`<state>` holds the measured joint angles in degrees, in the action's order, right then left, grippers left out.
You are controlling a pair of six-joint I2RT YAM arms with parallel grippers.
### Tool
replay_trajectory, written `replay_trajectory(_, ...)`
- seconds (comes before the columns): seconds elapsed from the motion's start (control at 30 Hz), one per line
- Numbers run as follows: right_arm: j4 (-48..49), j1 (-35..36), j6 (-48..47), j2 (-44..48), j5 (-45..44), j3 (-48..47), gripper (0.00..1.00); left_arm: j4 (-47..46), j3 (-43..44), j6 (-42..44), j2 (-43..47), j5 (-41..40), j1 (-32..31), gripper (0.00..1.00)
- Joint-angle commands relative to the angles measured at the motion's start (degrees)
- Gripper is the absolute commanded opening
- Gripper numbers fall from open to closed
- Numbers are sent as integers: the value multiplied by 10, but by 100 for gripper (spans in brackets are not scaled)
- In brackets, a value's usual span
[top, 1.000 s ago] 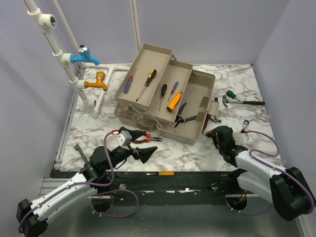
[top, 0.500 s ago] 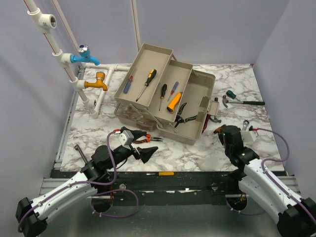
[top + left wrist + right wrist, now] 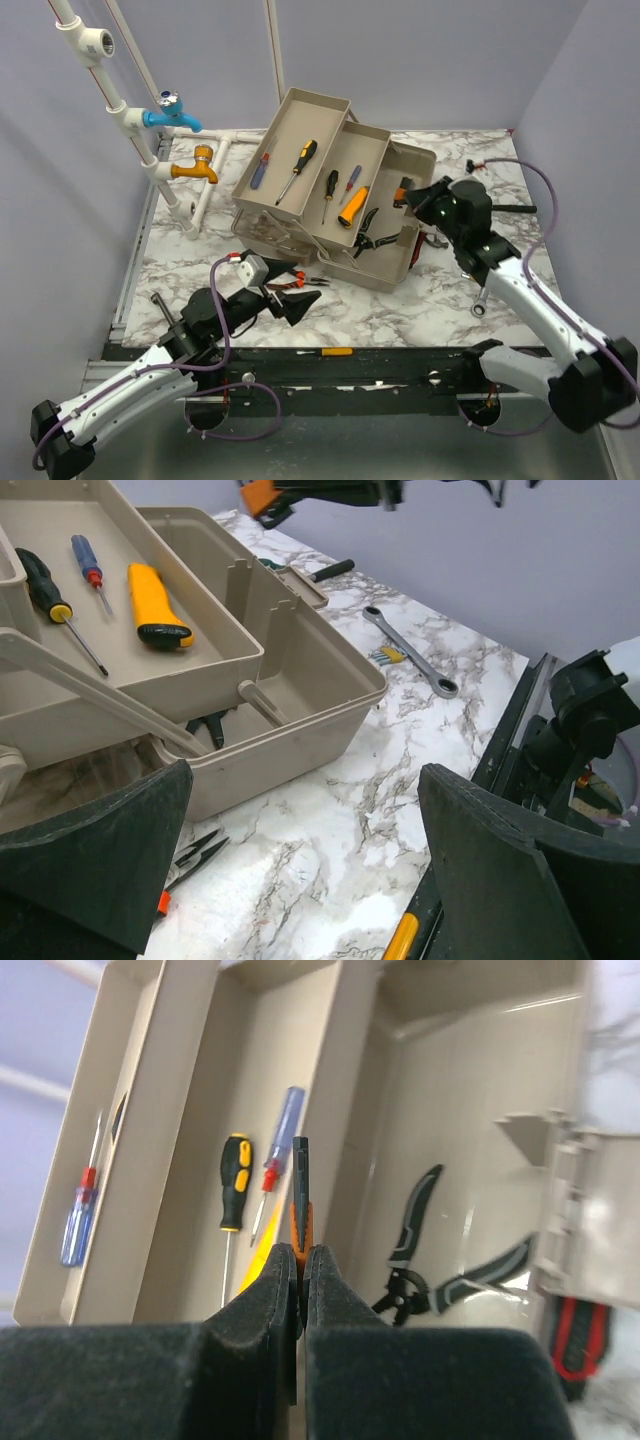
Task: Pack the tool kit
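The beige toolbox (image 3: 395,262) stands open mid-table with its fold-out trays (image 3: 285,135) spread to the back left. Screwdrivers (image 3: 298,168) and a yellow-handled tool (image 3: 352,207) lie in the trays, and black pliers (image 3: 365,232) lie in the bottom compartment. My right gripper (image 3: 412,198) hovers over that compartment, shut on a thin orange-and-black tool (image 3: 300,1208); the right wrist view (image 3: 301,1257) shows the pads pinching it. My left gripper (image 3: 292,308) is open and empty in the left wrist view (image 3: 305,810), just in front of orange-handled pliers (image 3: 292,286) on the table.
A ratchet wrench (image 3: 480,302) lies right of the box, and a red-and-black tool (image 3: 433,241) lies by the box's right end. A black-handled hammer (image 3: 512,208) is at the back right. White pipes with blue (image 3: 170,118) and orange (image 3: 194,166) taps stand at the left.
My right arm rose from the table right of the box and swung back-left over the open box, holding the orange-and-black tool. The left arm has barely moved.
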<state>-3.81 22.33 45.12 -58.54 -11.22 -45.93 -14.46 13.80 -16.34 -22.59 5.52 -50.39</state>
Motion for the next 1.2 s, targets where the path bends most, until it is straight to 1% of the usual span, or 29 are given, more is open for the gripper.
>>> replay_trajectory(0.0,76,7,-33,-113,109,-73,1,31,26,-15,4,-14,-3,99)
replay_trajectory(0.23,71,43,-27,-283,93,-205,1,28,31,-22,-6,-20,-3,99)
replay_trajectory(0.5,40,80,-25,-420,71,-342,1,31,30,-34,-5,-25,-3,99)
replay_trajectory(0.57,39,83,-21,-445,75,-367,4,34,26,-36,3,-28,-3,99)
replay_trajectory(0.6,18,82,-21,-456,75,-377,7,36,25,-36,5,-31,-3,99)
replay_trajectory(0.67,5,83,-19,-470,71,-393,24,43,25,-37,12,-34,-3,99)
replay_trajectory(0.7,3,83,-21,-473,69,-396,31,47,26,-37,15,-35,-3,99)
replay_trajectory(0.73,1,82,-20,-471,64,-396,41,51,28,-37,19,-35,-3,99)
replay_trajectory(0.8,4,83,-24,-460,55,-389,56,60,28,-38,26,-38,-3,99)
replay_trajectory(0.93,4,82,-38,-424,36,-370,61,64,24,-43,34,-41,-3,99)
replay_trajectory(1.17,-17,77,-67,-332,-12,-316,66,52,25,-45,12,-40,-4,99)
